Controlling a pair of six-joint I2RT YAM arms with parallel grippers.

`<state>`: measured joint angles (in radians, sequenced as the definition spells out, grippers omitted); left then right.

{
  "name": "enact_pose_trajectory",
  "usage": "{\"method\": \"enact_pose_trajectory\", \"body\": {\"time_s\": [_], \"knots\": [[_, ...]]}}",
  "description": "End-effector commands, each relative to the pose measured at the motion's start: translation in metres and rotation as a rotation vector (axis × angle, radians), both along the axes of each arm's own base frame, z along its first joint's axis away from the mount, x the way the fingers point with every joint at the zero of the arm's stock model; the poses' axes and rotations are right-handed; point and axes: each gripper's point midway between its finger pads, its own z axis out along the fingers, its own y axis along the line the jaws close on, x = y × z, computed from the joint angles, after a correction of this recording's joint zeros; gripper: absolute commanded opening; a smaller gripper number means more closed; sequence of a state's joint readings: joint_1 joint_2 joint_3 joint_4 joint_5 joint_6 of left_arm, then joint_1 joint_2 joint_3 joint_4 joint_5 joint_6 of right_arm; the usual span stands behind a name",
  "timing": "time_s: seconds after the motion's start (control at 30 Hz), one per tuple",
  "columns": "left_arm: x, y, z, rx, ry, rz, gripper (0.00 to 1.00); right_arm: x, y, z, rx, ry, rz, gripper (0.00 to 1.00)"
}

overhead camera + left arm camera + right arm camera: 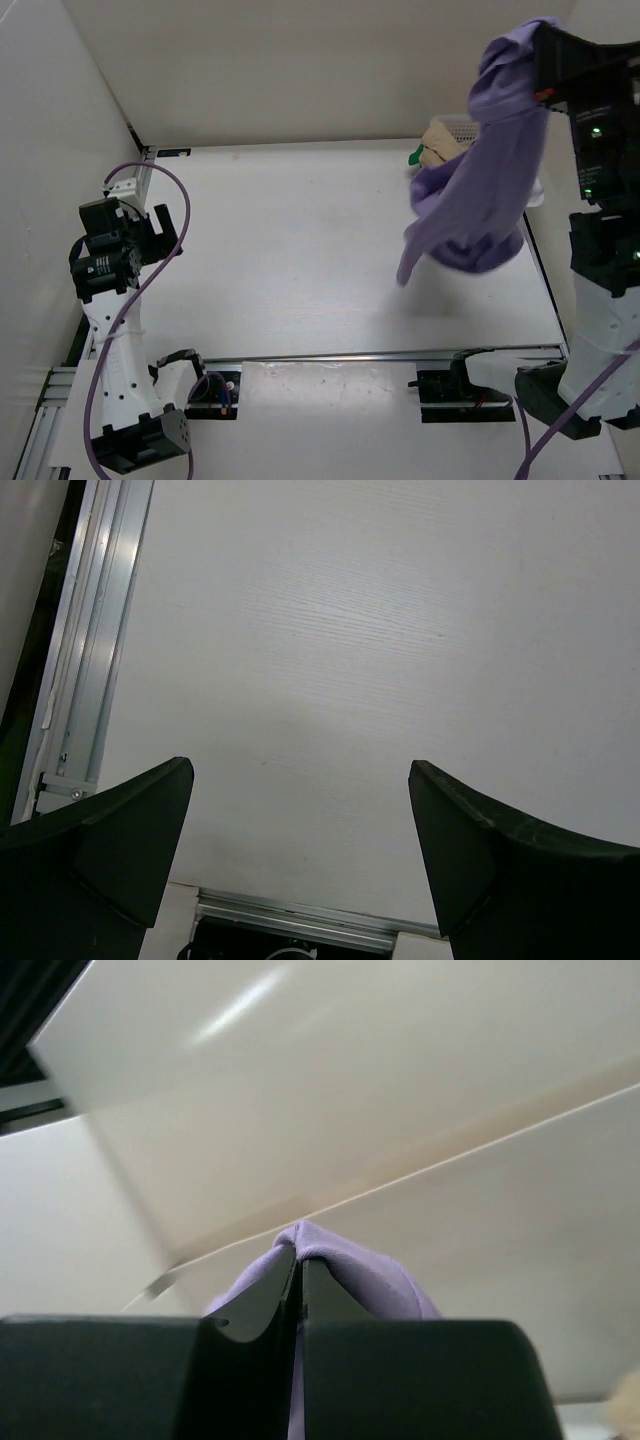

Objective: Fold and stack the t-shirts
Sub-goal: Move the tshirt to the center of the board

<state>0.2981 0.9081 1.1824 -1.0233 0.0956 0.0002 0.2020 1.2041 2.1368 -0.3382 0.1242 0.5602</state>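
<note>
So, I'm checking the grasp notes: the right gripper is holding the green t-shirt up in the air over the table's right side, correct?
Wrong colour: the right gripper is shut on the lavender t-shirt, not a green one. The top external view shows it hanging over the table's right side, as you said.

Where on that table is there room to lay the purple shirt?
The white tabletop is bare from the open left gripper at its left edge across to the hanging lavender purple cloth t-shirt, pinched by the right gripper. Crowded at the far right: white mesh basket, tan cloth and green cloth.
</note>
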Motion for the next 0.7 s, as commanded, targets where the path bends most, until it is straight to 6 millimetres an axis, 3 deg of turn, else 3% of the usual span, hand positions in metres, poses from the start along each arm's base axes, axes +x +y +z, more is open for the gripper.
{"method": "enact_pose_trajectory", "body": {"time_s": [0.0,0.07,0.1,0.17,0.2,0.27,0.3,0.33,0.43,0.5,0.53,0.57,0.63,0.67], "knots": [[0.006,-0.004,0.011,-0.012,-0.041,-0.024,1.00,0.062,0.073,-0.042,0.026,0.148,0.278,0.00],[0.008,-0.003,0.015,-0.009,-0.048,-0.024,1.00,0.058,0.096,-0.030,0.028,0.111,0.358,0.00],[0.008,-0.003,0.015,-0.009,-0.048,-0.024,1.00,0.069,0.125,-0.039,0.019,0.142,0.421,0.00],[0.011,0.000,0.014,-0.007,-0.035,-0.016,1.00,0.076,0.152,-0.040,0.007,0.148,0.485,0.00],[0.012,0.000,0.018,-0.003,-0.045,-0.016,1.00,0.084,0.176,-0.042,0.011,0.160,0.540,0.00],[0.015,0.003,0.013,-0.004,-0.023,-0.008,1.00,0.093,0.197,-0.045,0.013,0.170,0.581,0.00],[0.015,0.004,0.017,0.005,-0.031,-0.001,1.00,0.113,0.211,-0.059,0.012,0.203,0.575,0.00],[0.017,0.005,0.014,0.001,-0.020,-0.001,1.00,0.112,0.214,-0.051,0.023,0.178,0.578,0.00],[0.020,0.010,0.013,0.011,-0.007,0.014,1.00,0.134,0.214,-0.063,0.047,0.213,0.513,0.00],[0.022,0.012,0.014,0.015,-0.002,0.021,1.00,0.167,0.207,-0.101,0.034,0.302,0.357,0.00],[0.023,0.012,0.007,0.006,0.028,0.021,1.00,0.174,0.200,-0.113,0.039,0.338,0.305,0.00],[0.024,0.012,0.005,0.003,0.037,0.021,1.00,0.187,0.201,-0.143,0.006,0.414,0.261,0.05],[0.025,0.011,-0.007,-0.020,0.090,0.012,1.00,0.200,0.201,-0.173,-0.027,0.493,0.209,0.17],[0.027,0.012,-0.011,-0.024,0.104,0.012,1.00,0.208,0.208,-0.198,-0.071,0.552,0.186,0.16]]}}
